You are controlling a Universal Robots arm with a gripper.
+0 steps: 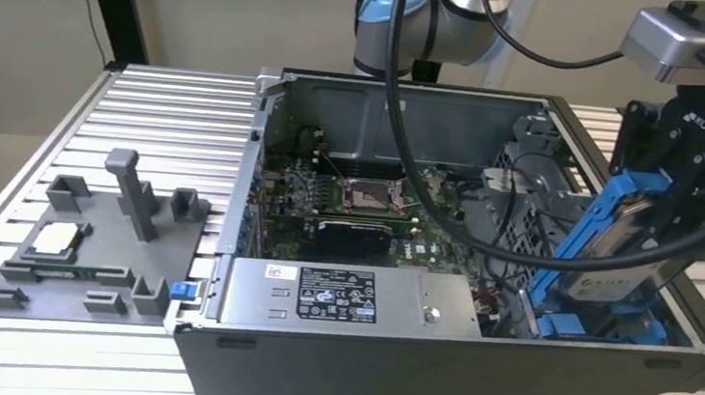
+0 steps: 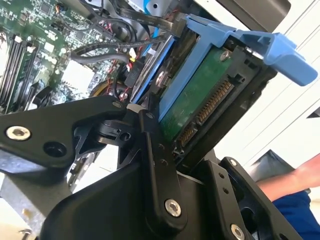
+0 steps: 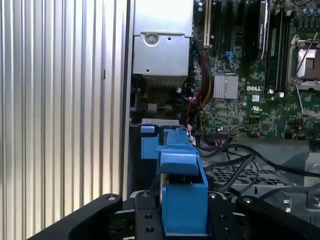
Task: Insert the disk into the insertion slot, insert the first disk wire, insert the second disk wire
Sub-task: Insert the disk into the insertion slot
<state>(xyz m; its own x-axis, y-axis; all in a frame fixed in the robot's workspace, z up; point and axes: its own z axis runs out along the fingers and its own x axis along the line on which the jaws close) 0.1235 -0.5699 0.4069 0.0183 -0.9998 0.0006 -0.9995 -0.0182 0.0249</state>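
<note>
Blue carrier [image 1: 586, 235]: it frames the disk [image 1: 624, 267], which stands tilted, its lower end down at the insertion slot [image 1: 580, 326] and its upper end raised above the computer case [image 1: 438, 385].
Gripper: the gripper [image 1: 664, 216] is clamped on the disk, with fingers pressed against it from both sides.
First step: under way, as it seems; the disk is not yet seated flat in its bay.
Wires: in the second wrist view the connector [image 2: 215, 102] of the disk is bare, so both wires appear left to do.
Writing: a printed label sits on the grey power-supply box [image 1: 343, 298], and white lettering on the gripper body; the words are not read out.
</note>
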